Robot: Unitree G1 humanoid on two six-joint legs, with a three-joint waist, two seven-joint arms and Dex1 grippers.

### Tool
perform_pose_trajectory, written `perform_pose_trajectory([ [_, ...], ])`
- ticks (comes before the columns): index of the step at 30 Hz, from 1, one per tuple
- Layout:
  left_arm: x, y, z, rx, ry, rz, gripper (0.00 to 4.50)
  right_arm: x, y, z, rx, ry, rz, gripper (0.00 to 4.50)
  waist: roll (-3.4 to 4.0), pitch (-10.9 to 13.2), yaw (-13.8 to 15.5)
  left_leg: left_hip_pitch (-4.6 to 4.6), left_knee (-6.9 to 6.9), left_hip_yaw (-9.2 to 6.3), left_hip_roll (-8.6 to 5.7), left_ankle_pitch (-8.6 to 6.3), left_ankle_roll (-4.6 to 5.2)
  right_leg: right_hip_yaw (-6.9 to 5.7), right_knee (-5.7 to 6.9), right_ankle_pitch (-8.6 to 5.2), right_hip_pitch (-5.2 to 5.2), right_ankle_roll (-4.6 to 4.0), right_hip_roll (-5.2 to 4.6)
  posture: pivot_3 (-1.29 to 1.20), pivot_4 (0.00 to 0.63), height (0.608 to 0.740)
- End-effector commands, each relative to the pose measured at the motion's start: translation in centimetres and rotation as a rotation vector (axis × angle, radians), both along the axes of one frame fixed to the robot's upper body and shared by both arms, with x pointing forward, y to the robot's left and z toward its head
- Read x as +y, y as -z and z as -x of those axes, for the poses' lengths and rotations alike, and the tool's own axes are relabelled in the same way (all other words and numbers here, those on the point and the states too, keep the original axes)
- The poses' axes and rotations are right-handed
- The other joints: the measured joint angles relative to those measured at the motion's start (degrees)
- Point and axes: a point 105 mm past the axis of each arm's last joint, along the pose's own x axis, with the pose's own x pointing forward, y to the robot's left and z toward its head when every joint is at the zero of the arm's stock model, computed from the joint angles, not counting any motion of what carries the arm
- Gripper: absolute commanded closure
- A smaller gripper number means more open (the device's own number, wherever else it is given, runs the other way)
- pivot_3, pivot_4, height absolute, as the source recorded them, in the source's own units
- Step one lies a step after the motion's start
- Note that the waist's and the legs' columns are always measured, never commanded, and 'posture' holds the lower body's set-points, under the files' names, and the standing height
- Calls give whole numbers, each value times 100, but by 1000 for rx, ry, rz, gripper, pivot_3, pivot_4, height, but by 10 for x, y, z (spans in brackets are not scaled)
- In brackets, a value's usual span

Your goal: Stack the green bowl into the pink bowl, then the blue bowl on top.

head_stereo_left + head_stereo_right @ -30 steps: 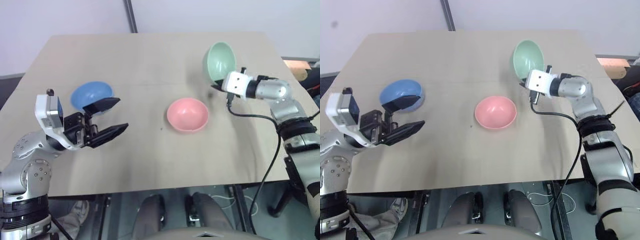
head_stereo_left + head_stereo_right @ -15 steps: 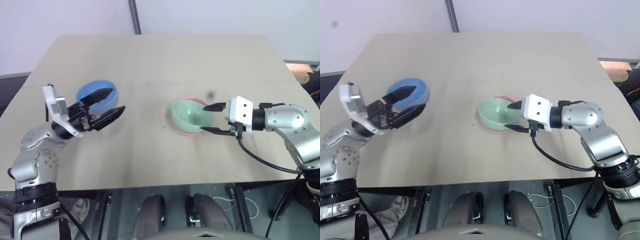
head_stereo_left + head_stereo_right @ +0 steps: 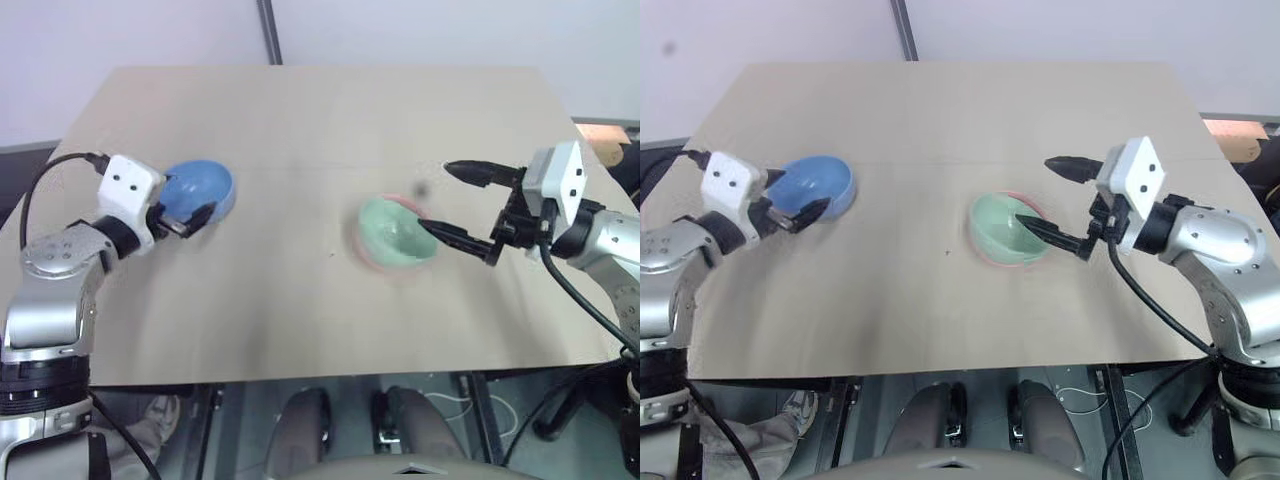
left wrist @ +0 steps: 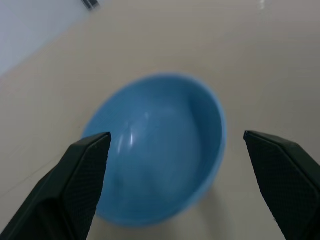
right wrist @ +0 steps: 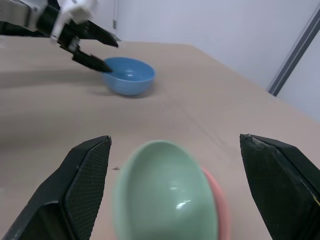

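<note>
The blue bowl (image 4: 159,150), smooth, light and likely slippery, sits between the wide-spread, empty left fingers (image 4: 82,175); pinch its rim. The green bowl (image 3: 396,230) rests in the pink bowl (image 5: 220,210) just ahead of the right fingers (image 3: 455,238), spread empty.

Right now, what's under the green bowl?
The pink bowl sits under the green bowl; just a sliver of its rim peeks out. The green one covers its inside, so how well it nests can't be seen.

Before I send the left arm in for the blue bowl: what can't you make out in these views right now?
- Pink bowl: head views, mostly covered by the green bowl; only a rim sliver shows.
- How the green bowl sits: blurred in the head views.
- Blue bowl: near side hidden behind the left gripper; contact unclear.
</note>
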Motion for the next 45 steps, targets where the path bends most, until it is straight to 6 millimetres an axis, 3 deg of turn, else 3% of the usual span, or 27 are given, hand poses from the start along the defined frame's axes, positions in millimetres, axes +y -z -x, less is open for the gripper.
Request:
perform_pose_trajectory([
  [1, -2, -2, -5, 22, -26, -198, 0, 2, -7, 7, -39, -1, -11, 36, 0, 0, 1, 2, 0, 0, 0, 1, 0, 0, 0, -1, 0, 2, 1, 0, 150, 740],
  [4, -7, 13, -11, 62, -17, -266, 0, 5, -4, 6, -41, 3, -15, 36, 0, 0, -4, 6, 4, 3, 2, 2, 0, 2, 9, -1, 0, 2, 3, 0, 150, 740],
  [7, -4, 21, -19, 68, -37, -289, 685, 3, -3, 6, -47, 16, -10, 0, 0, 0, 6, 2, 4, 4, 2, 1, 0, 2, 7, -1, -1, 1, 3, 0, 150, 740],
  [15, -6, 22, -33, 66, -11, -278, 4433, -5, 0, 6, -58, 62, 2, 0, -1, 0, 9, -9, 5, 3, 1, 2, -1, 1, 2, 7, -8, -12, 3, 0, 150, 740],
  [17, -16, 16, -35, 53, 61, -259, 4433, -7, 2, 5, -58, 82, 11, 0, -1, 0, 13, -8, 5, 4, 1, 3, -3, 1, 4, 7, -8, -12, 2, 0, 150, 740],
  [20, -64, -9, -31, 8, 332, -156, 4433, -15, 5, 5, -59, 130, 20, 0, -3, 0, 37, -11, 9, 3, 1, 7, -10, 1, 4, 7, -8, -12, 2, 0, 150, 740],
  [24, -134, -35, -5, 36, 746, -58, 4433, -25, 4, 9, -69, 200, 11, 0, -6, 0, 89, -25, 22, -7, -3, 14, -20, -10, 3, 7, -9, -12, 1, 0, 150, 740],
  [29, -192, -50, 15, 44, 1089, -100, 4433, -37, 4, 18, -85, 293, 7, 0, -2, -2, 120, -26, 27, -14, -10, 15, -22, -10, 4, 2, -8, -3, 5, 0, 150, 740],
  [39, -236, -31, 1, 134, 1367, -253, 4433, -47, 6, 36, -97, 418, 7, 0, 1, -3, 36, -26, 41, -21, -6, 16, -24, -5, 11, -2, -5, 3, 25, 0, 150, 740],
  [45, -232, -21, 14, 225, 1499, -273, 4433, -50, 6, 42, -102, 456, 11, 0, 1, -3, -5, -41, 52, -27, -2, 17, -24, -6, 8, -2, -11, 3, 30, 0, 150, 740],
])
